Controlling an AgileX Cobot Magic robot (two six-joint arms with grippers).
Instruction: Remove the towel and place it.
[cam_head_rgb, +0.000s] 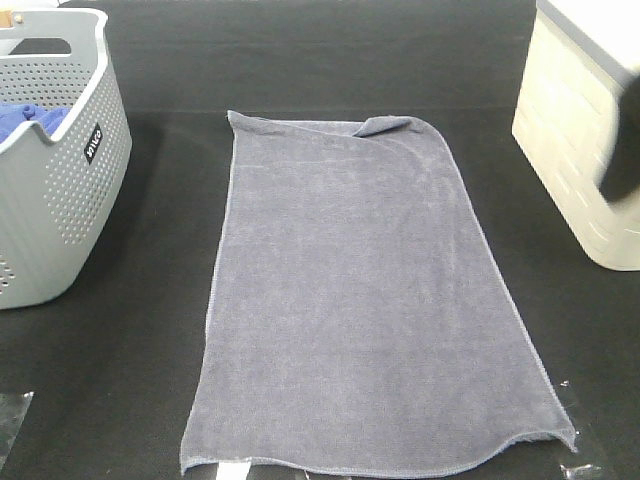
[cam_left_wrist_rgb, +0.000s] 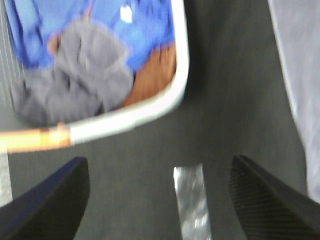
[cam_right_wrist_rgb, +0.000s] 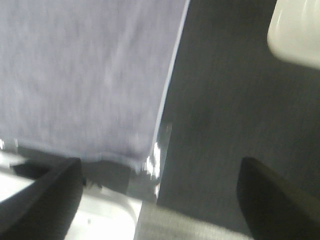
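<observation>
Over by the left edge of the surface I see the grey perforated basket, with a blue cloth inside it. My left wrist camera looks down on its rim and shows blue, grey and brown fabric bunched within, though the picture is blurred. The left end effector hangs above bare surface just beside the basket, jaws spread wide and empty.

Across the middle the towel lies flat and lengthwise, reaching from the far side to the near edge, with its far right corner folded over. A strip of clear tape sits at the near left corner.

Near the towel's near right corner the right end effector hovers, jaws also wide apart, gripping nothing. A cream bin stands at the far right.

I judge the towel already out and laid down, so placing looks nearly done. Next I would flatten that folded corner, which calls for a light pinch at the hem.
</observation>
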